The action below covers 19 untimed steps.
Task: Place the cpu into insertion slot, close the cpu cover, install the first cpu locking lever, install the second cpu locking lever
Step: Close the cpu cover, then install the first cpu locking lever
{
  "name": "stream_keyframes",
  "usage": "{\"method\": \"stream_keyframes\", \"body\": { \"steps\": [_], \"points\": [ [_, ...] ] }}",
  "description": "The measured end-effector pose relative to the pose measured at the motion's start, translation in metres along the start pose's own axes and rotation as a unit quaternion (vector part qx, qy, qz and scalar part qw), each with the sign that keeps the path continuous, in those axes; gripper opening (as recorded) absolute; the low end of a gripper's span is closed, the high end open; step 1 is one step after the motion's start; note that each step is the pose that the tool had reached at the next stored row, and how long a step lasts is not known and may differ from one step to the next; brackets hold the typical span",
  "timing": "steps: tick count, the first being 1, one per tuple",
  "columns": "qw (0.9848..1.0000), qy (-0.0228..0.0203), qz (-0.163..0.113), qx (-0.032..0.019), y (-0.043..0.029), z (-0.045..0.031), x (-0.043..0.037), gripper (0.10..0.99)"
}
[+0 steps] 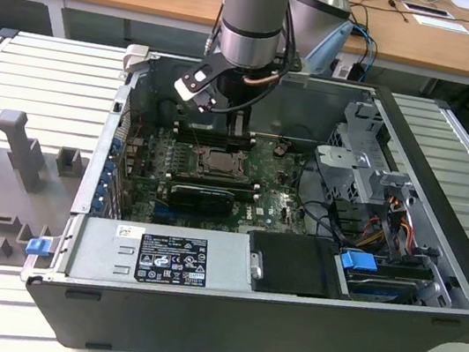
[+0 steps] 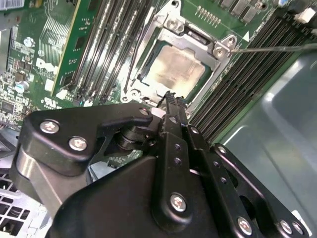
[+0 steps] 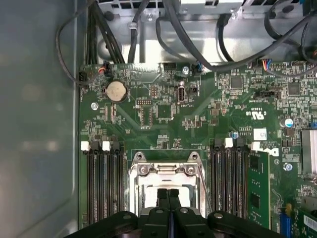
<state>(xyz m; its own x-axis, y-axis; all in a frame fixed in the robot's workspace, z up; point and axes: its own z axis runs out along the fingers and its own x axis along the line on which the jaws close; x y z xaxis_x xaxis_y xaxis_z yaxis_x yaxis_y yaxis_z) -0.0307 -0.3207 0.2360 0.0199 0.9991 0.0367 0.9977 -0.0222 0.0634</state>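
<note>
The pale silvery cpu (image 2: 174, 69) lies flat in the insertion slot (image 1: 216, 162) on the green motherboard. The silvery cpu cover (image 3: 165, 169) lies down around it as a frame, and the cpu shows through its window. A thin wire locking lever (image 2: 277, 48) stretches away from the socket's corner over the memory slots. Another lever (image 3: 204, 186) runs along the socket's side. My gripper (image 3: 168, 193) hovers just above the socket's edge, its black fingers (image 2: 171, 106) pressed together with nothing between them. In the exterior view the gripper (image 1: 238, 128) hangs inside the open case, over the socket.
Long black memory slots (image 3: 104, 183) flank the socket on both sides. A black card (image 1: 203, 196) sits in front of the socket, then the power supply (image 1: 159, 258). A drive cage (image 1: 362, 160) and cables (image 3: 188, 39) crowd the exterior view's right. The case walls (image 1: 445, 200) enclose everything.
</note>
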Motion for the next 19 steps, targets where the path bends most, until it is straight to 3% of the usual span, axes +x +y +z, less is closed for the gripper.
{"method": "stream_keyframes", "body": {
  "steps": [7, 14, 19],
  "points": [
    [1.0000, 0.0000, 0.000, 0.0000, -0.0083, -0.0006, -0.0002, 0.106],
    [1.0000, -0.0001, 0.000, 0.0001, -0.0114, -0.0012, -0.0003, 0.106],
    [1.0000, 0.0000, 0.000, 0.0000, -0.0106, -0.0131, 0.0002, 0.106]
  ]
}}
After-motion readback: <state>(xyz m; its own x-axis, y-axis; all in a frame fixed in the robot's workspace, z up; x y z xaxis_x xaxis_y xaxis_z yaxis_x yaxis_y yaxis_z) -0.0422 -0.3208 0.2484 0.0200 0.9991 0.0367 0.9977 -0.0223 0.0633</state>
